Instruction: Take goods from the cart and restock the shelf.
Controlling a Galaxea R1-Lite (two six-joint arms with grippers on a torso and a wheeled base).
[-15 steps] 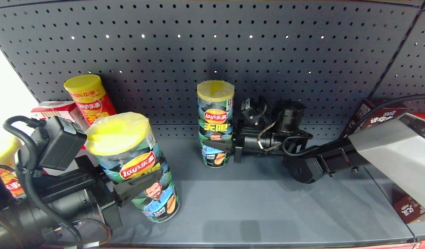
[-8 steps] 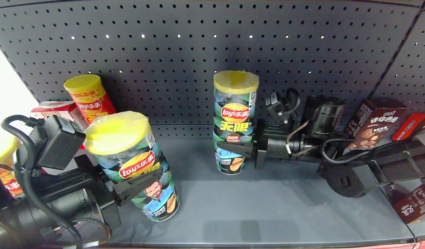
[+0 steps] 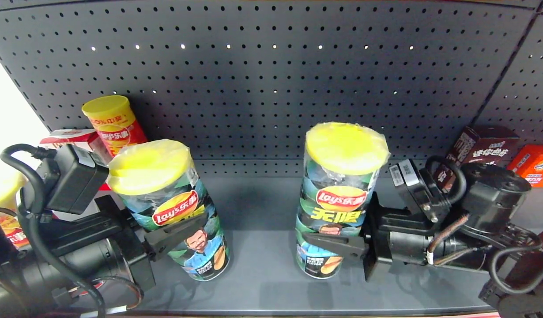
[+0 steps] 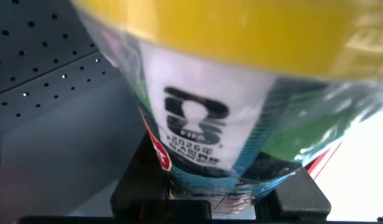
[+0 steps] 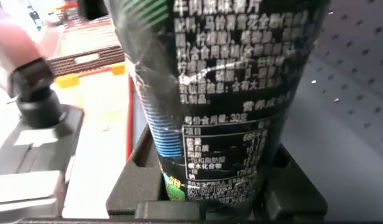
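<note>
Two green-and-blue chip cans with yellow lids are over the grey shelf board [image 3: 262, 260]. My left gripper [image 3: 176, 236] is shut on the left can [image 3: 167, 203], which tilts a little near the shelf's front left. That can [image 4: 203, 124] looms large in the left wrist view. My right gripper [image 3: 337, 245] is shut on the right can [image 3: 340, 198], upright near the front at centre right. Its printed back [image 5: 222, 93] sits between the right fingers [image 5: 136, 186]. Whether either can's base touches the board I cannot tell.
A yellow-red chip can [image 3: 115, 126] and a white-red box [image 3: 73, 137] stand at the back left. Brown boxes [image 3: 483, 145] and an orange box [image 3: 536, 163] stand at the back right. The pegboard wall [image 3: 271, 79] closes the rear. Bare shelf lies between the two held cans.
My right gripper has carried its can from the back of the shelf toward the front and to the right. The left arm and its can have barely moved.
</note>
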